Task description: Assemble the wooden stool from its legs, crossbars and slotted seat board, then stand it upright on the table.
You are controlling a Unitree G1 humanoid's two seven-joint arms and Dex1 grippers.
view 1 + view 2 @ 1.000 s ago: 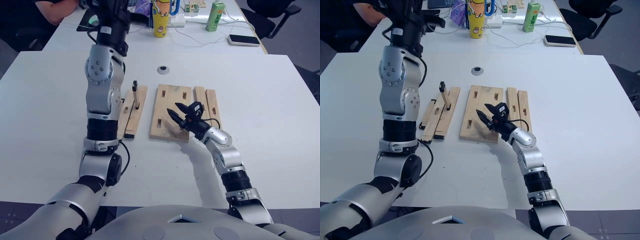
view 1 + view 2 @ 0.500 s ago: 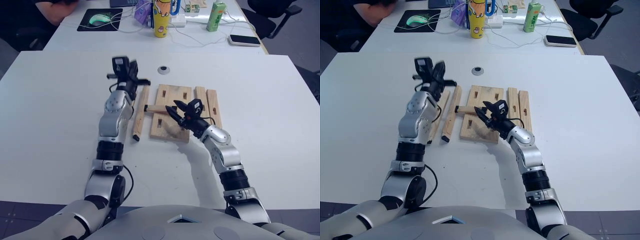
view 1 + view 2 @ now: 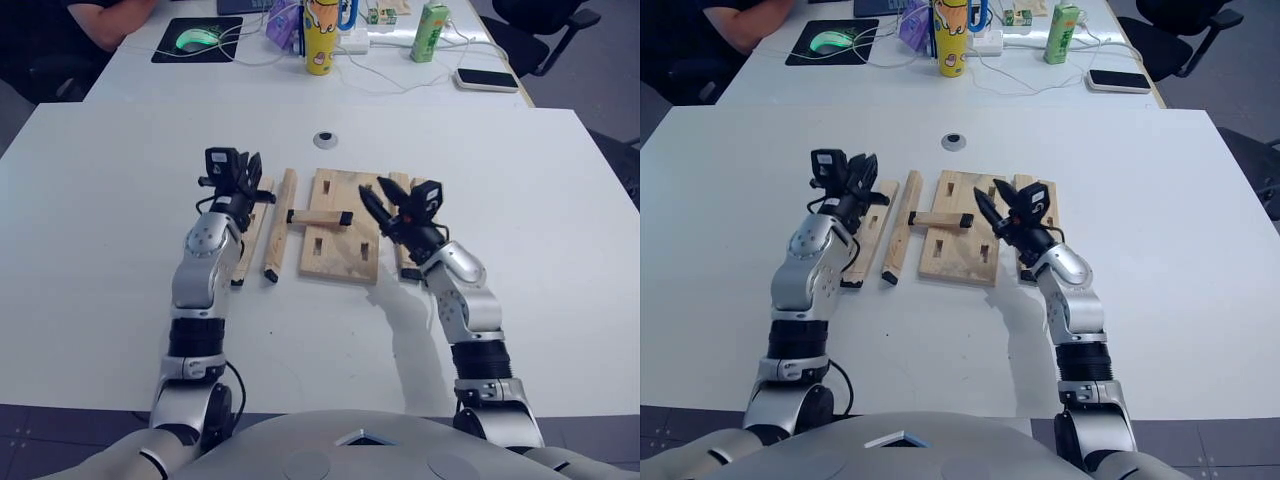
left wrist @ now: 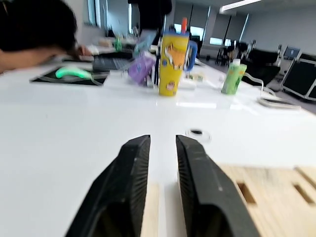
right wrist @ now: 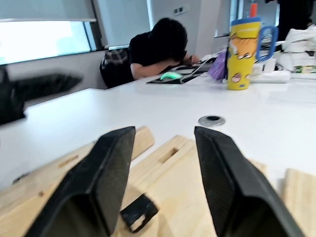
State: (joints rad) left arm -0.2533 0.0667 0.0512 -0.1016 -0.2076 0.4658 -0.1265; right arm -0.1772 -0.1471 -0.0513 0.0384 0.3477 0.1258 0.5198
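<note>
Open-plan office — white desks (image 3: 110,170), swivel chairs (image 3: 548,28), mouse (image 3: 197,38) on mat (image 3: 226,50), phone (image 3: 487,79)

occlusion: my right wrist (image 3: 430,225) lies over the two legs (image 3: 401,179) right of the seat board (image 3: 335,250), hiding their middles | left arm (image 3: 205,255) covers part of the outermost strip (image 3: 249,238) | left wrist view: seat board cut by the frame edge, far clutter (image 4: 170,61) blurred | right wrist view: blurred dark shape (image 5: 44,85), can't tell what

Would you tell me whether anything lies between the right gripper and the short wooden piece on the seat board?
Nothing visible does: the right gripper hovers open over the seat board, and only bare board separates it from the short wooden piece.
</note>
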